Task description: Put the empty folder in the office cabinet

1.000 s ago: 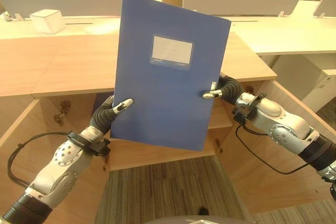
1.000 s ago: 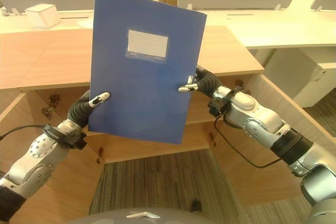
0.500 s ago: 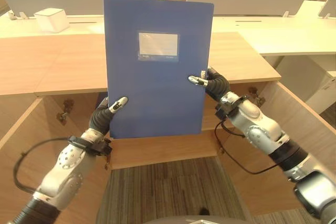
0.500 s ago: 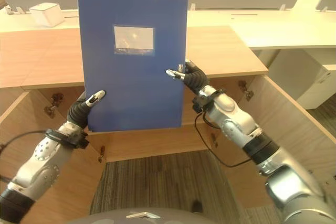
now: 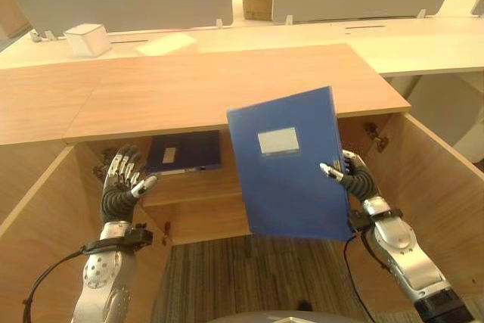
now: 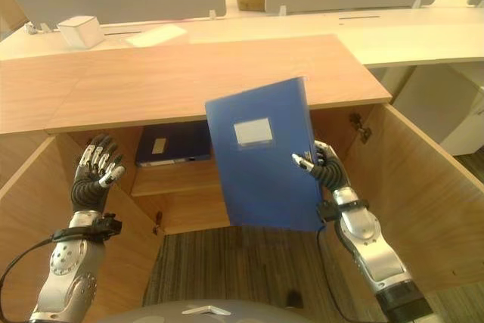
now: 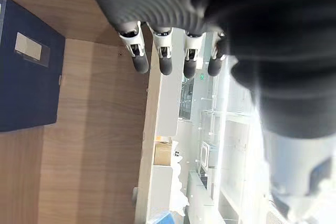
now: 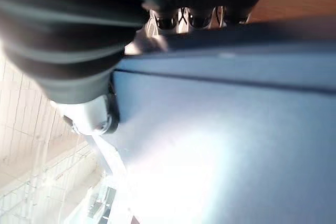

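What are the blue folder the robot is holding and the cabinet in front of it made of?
The blue folder looks like stiff plastic or coated board: it stays flat though gripped at one edge by the right hand, and its matte face carries a pale label. The cabinet looks like light wood-grain laminate or veneer, smooth with a faint sheen; which one, I cannot tell.

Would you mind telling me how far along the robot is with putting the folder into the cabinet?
Done: the cabinet doors stand open, and the folder is up in front of the opening. In hand: the right hand alone grips the folder's edge, thumb on its front; the left hand is open and off it. Left: sliding it onto the shelf, where another dark folder already lies.
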{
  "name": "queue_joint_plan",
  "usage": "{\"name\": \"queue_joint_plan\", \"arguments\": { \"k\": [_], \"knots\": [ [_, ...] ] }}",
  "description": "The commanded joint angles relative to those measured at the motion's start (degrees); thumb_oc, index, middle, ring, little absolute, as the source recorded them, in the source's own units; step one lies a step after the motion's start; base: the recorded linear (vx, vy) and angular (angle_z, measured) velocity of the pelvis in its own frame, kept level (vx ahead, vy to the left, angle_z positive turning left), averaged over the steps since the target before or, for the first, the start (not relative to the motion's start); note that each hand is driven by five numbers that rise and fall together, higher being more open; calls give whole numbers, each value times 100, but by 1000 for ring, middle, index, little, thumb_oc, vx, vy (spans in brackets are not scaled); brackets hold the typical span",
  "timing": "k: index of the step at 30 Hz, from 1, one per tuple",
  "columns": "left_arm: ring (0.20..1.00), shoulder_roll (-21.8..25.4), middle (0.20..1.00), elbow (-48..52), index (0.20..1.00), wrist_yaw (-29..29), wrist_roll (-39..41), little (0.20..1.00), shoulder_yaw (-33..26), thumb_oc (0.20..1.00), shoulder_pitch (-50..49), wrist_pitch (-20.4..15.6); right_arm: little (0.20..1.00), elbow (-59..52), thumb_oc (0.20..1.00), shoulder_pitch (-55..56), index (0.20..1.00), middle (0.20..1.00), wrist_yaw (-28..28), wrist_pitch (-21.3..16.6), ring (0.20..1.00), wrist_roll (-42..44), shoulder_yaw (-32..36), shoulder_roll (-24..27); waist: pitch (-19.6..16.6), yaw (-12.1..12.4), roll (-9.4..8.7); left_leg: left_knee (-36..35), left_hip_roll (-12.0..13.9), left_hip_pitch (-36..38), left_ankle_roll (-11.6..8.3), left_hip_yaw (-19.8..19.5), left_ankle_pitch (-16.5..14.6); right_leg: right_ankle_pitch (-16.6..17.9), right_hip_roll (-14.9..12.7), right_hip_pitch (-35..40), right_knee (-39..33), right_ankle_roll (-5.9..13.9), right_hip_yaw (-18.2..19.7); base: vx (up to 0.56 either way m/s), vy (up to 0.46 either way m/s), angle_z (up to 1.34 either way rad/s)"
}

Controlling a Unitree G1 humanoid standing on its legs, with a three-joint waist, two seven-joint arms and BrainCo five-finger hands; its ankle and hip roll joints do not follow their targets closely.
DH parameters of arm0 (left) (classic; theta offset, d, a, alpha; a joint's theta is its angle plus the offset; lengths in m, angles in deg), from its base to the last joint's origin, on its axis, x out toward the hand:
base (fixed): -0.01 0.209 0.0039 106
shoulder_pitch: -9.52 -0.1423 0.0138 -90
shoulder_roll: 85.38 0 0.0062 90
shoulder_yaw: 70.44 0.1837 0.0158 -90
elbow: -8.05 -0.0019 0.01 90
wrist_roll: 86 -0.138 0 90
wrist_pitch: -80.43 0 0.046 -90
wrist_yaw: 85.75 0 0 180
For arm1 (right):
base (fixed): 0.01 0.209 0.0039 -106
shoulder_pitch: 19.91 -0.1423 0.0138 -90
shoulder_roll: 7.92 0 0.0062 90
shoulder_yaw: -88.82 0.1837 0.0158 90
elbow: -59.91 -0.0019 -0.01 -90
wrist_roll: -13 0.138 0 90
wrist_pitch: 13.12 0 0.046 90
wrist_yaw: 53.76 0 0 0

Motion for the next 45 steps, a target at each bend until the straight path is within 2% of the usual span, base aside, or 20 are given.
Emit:
{"name": "queue_joint_plan", "arguments": {
  "k": [1, 8, 14, 17, 19, 21, 23, 26, 27, 29, 33, 40, 45],
  "knots": [
    [1000, 360, 1000, -115, 1000, -123, -397, 1000, 55, 1000, 240, -443, 200, -588, 200, -492, 200, 200, -191, -629, 200, -392, 194, 164, -72, 15, -219, 7, 23, -275, 154, -395, -77, -458, -331, 473, 33, 239, -81, 0, 0, 0],
    [1000, 418, 1000, -633, 1000, -351, -999, 1000, 210, 1000, -191, -510, 200, -566, 200, -48, 200, 200, -136, -670, 200, -994, -87, 531, 5, 27, -227, 7, 34, -326, 150, -431, -41, -453, -320, 437, 28, 253, -93, -9, -3, 0],
    [1000, 760, 1000, -1227, 1000, -363, -1546, 1000, 252, 1000, -843, -560, 200, -152, 200, 419, 200, 200, 85, -668, 200, -1168, -403, 844, 182, 106, -214, 7, 25, -454, 131, -501, 23, -432, -328, 371, 38, 296, -183, -33, 1, 5],
    [1000, 851, 1000, -1457, 1000, -335, -1588, 1000, 289, 1000, -975, -554, 200, -2, 200, 471, 200, 200, 83, -691, 200, -1261, -480, 950, 257, 135, -205, 7, 12, -533, 131, -552, 60, -413, -340, 330, 33, 314, -231, -56, 5, 11],
    [1000, 942, 1000, -1851, 1000, -283, -1568, 1000, 369, 1000, -1036, -472, 200, 262, 200, 429, 200, 200, 54, -645, 200, -1327, -613, 1074, 430, 212, -184, 7, -18, -694, 134, -611, 127, -362, -369, 208, 36, 349, -280, -129, -2, 10],
    [1000, 937, 1000, -1878, 1000, -281, -1563, 1000, 373, 1000, -1012, -484, 200, 289, 200, 403, 200, 200, 45, -657, 200, -1331, -625, 1070, 426, 202, -183, 7, -21, -713, 136, -620, 133, -359, -371, 195, 36, 350, -288, -96, -4, 8],
    [1000, 950, 1000, -2533, 1000, -281, -1516, 1000, 539, 1000, -760, -398, 200, 668, 200, 23, 200, 200, -40, -546, 200, -1300, -822, 1096, 676, 281, -142, 7, -60, -1000, 138, -719, 254, -277, -409, -48, 56, 371, -345, -213, -9, 22],
    [1000, 832, 1000, -3156, 1000, -178, -1316, 1000, 626, 1000, -552, -263, 200, 1003, 200, -377, 200, 200, -138, -429, 200, -1246, -895, 1035, 855, 333, -87, 20, -85, -1276, 136, -790, 365, -191, -449, -303, 83, 370, -368, -160, -1, 21],
    [1000, 688, 1000, -3629, 1000, -101, -1099, 1000, 677, 1000, -364, -151, 200, 1299, 200, -701, 200, 200, -275, -353, 200, -1209, -914, 902, 959, 360, -59, 35, -92, -1450, 139, -812, 433, -141, -469, -461, 103, 361, -361, -167, 13, 14],
    [1000, 606, 1000, -3962, 1000, -100, -1074, 1000, 704, 1000, -235, -123, 200, 1485, 200, -924, 200, 200, -368, -313, 200, -1197, -926, 812, 1000, 367, -41, 45, -94, -1562, 138, -828, 470, -107, -477, -583, 116, 358, -357, -107, 12, 8],
    [1000, 372, 1000, -5104, 1000, -192, -1110, 1000, 945, 1000, 219, 35, 200, 2352, 200, -2021, 200, 200, -845, -135, 200, -797, -886, 323, 1222, 477, 31, 77, -102, -1956, 136, -833, 597, -19, -481, -968, 136, 325, -295, -82, 13, 3],
    [1000, 366, 1000, -5811, 1000, -328, -1393, 1000, 1264, 1000, 547, 91, 200, 3451, 200, -3206, 200, 200, -1302, -116, 200, 70, -694, -111, 1431, 653, 91, 155, -143, -2332, 144, -860, 639, 57, -536, -1273, 142, 313, -240, -13, 24, 0],
    [1000, 337, 1000, -6024, 1000, -353, -1419, 1000, 1601, 1000, 757, 153, 200, 4620, 200, -4145, 200, 200, -1679, -225, 200, 1213, -81, -237, 1557, 795, 150, 472, -303, -2700, 197, -916, 519, 122, -665, -1413, 131, 338, -235, -14, 91, 0]
  ]
}}
